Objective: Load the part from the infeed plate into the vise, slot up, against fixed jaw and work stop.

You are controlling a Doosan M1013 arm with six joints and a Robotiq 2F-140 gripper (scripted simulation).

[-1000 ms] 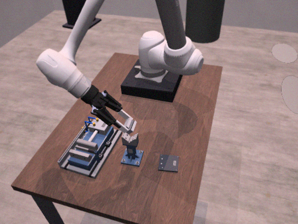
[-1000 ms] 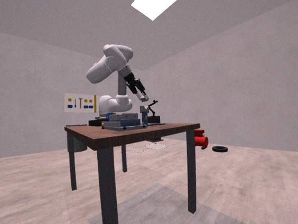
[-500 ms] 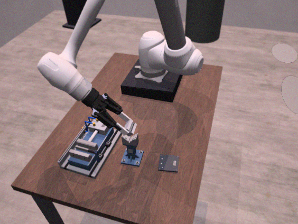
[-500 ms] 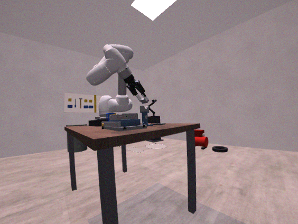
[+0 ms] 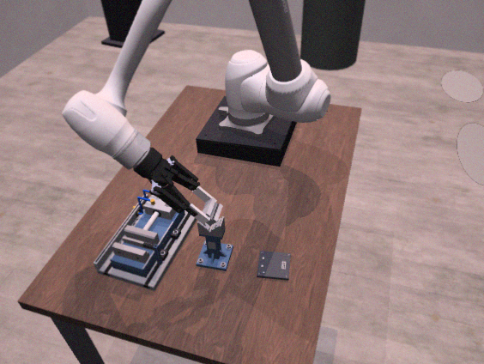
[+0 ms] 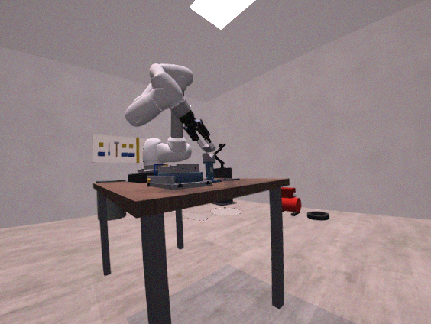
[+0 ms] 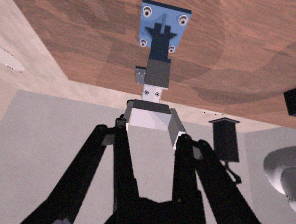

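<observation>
Grey and metallic, the part [image 5: 208,207] is held between the two black fingers [image 5: 185,174] of the tool [image 5: 195,198], which is closed on it at a middle width. The landmark is the V-block [image 5: 213,233], a grey rest on a dark post with a blue foot plate [image 5: 214,257] screwed to the tabletop [image 5: 275,215]. In the top view the part is tilted, and its lower end is at the top of the V-block; I cannot tell if it touches the V or is just above it. In the wrist view the part [image 7: 150,117] is directly in front of the V-block [image 7: 159,75], with the blue foot plate [image 7: 162,22] behind.

On the side of the V-block toward the tabletop edge is the vise [image 5: 142,240], with a blue body, two grey jaws standing apart and a pale rod between one jaw and the cylinder end. On the other side of the V-block, a bit apart, the dark infeed plate [image 5: 275,264] lies flat with nothing on it. Behind the V-block, farther on the tabletop, the black base [image 5: 214,143] carries the white arm [image 5: 103,124], which reaches down slanted toward the V-block.
</observation>
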